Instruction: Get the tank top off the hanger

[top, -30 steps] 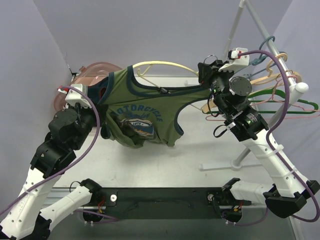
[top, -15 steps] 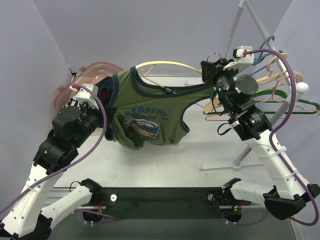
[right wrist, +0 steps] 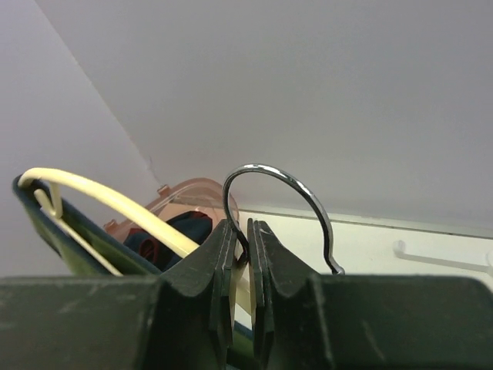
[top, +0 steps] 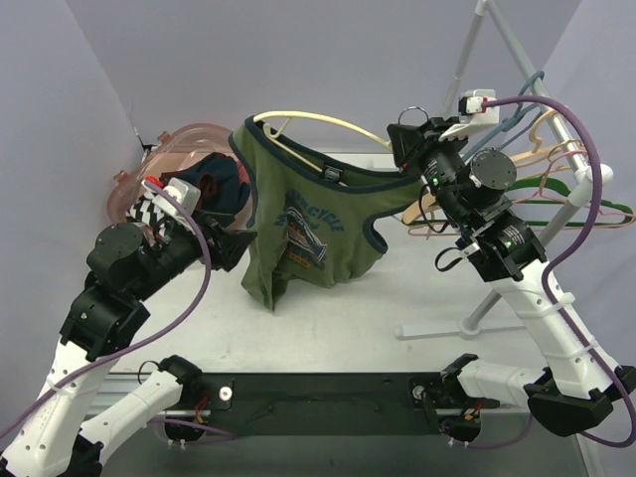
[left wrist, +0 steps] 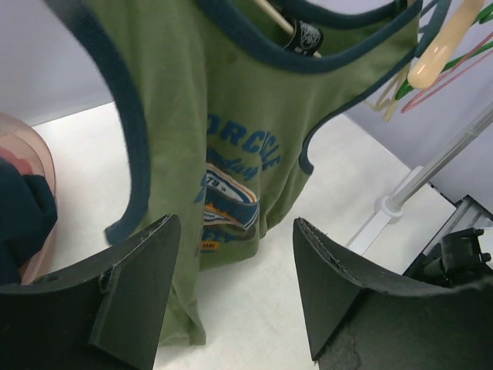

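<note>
Left fingers [left wrist: 139,285] opened, off tank top [top: 298,224] | right fingers [right wrist: 208,270] clamp hanger [right wrist: 115,203]

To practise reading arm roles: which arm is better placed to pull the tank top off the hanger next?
Left. The left claw is open, empty and facing the tank top; the right claw is shut on the neck of the hanger, holding it up.
</note>
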`<state>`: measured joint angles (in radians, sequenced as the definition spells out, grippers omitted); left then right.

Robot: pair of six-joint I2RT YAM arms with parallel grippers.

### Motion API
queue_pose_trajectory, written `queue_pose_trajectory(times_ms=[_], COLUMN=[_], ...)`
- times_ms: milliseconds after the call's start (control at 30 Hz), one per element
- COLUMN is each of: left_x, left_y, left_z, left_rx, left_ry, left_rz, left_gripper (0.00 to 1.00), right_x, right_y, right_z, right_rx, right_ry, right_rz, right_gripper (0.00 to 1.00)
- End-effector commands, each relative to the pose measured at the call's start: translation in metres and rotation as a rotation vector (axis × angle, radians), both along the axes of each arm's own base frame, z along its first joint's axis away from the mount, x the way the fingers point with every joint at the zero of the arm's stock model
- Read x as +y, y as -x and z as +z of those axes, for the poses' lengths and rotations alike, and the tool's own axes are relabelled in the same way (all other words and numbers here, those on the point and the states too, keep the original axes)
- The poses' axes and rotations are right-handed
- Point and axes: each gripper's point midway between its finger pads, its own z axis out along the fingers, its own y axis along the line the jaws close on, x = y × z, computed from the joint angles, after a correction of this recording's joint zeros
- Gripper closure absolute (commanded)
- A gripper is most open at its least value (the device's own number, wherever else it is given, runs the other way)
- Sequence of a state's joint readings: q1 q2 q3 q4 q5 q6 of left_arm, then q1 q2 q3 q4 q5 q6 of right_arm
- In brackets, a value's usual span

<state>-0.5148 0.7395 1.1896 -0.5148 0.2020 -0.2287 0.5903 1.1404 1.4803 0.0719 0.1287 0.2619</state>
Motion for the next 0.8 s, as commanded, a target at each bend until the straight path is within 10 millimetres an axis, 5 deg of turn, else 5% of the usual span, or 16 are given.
queue_pose_trajectory(times_ms=[0, 300, 633, 767], left_x=[0.002, 0.035, -0.001, 0.002], left_y=[-0.009, -0.056, -0.094, -0.099], left_z=[0.034, 0.042, 0.037, 0.036], left_rx=[-0.106, -0.131, -0.064, -0.073], left_ry=[0.078, 0.054, 0.154, 0.248], left_rz=[0.037, 0.326, 0.182, 0.101], left_gripper=[0.30, 0.29, 0.29, 0.29], right_x=[-0.003, 0.013, 0.017, 0.017], right_y=[0.020, 0.032, 0.047, 0.052], right_z=[0.060, 0.063, 0.060, 0.064], right_rx=[-0.144, -0.152, -0.215, -0.247], right_ry=[-0.117, -0.123, -0.098, -0.094], right_rz=[0.022, 0.097, 0.159, 0.174], right_gripper=[1.00, 1.00, 1.00, 1.00])
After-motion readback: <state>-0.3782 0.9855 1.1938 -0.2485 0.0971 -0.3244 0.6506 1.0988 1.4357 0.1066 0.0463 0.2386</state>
